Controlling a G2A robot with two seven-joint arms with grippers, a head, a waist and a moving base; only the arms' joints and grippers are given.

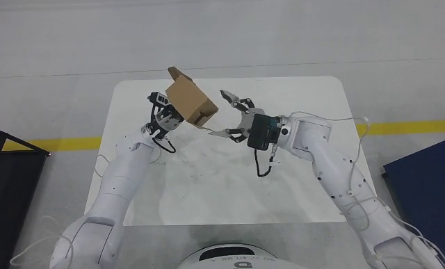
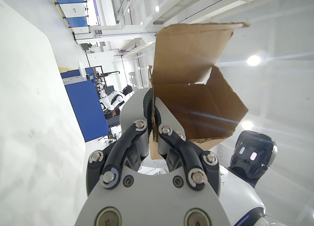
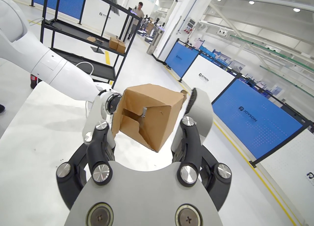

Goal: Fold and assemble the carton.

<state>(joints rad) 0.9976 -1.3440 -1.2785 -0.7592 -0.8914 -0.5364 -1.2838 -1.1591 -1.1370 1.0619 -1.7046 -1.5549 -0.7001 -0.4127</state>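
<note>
The carton (image 1: 190,99) hangs above the table (image 1: 292,185), and the left gripper (image 2: 152,100) is pinched tight on one of the carton's side walls. Just beside the carton's opposite end, the right gripper (image 3: 147,104) stands wide open, holding nothing, its jaws straddling the half-tucked flaps (image 3: 133,124). This looks like the flap-closing step. Next, that pincer must press those flaps squarely home while the carton is braced. Inside the carton's open end there's bare cardboard and no contents visible.
</note>
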